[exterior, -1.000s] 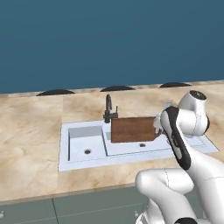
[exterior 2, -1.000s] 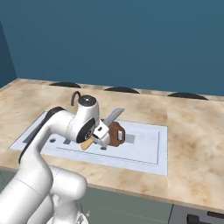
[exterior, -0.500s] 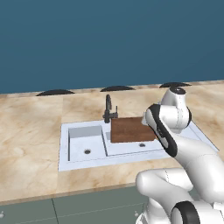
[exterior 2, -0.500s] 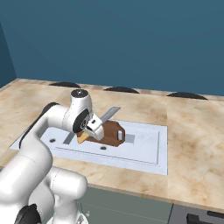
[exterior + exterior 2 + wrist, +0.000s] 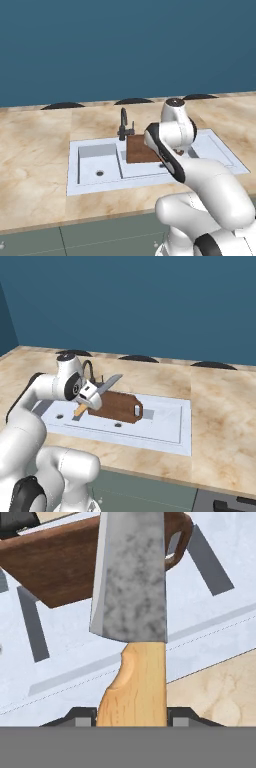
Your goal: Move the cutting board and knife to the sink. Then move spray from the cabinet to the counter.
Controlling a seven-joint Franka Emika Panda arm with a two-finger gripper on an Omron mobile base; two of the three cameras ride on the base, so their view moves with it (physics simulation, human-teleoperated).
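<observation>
Gripper [image 5: 89,397] clamped on knife [image 5: 132,607] handle above cutting board [image 5: 116,405] in sink [image 5: 170,428]; release high, you risk blade bouncing out.

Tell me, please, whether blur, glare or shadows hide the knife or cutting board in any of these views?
Hand view: the knife is sharp with mottled, glare-free shading, and the cutting board is crisp. Right base view: even lighting, soft shadow under the board, gripper clear. Left base view: no blur, though the arm covers part of the board.

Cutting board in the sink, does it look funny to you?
Yes. The cutting board is not flat: it sits tilted across the sink by the faucet. The claw holds the knife above it.
</observation>
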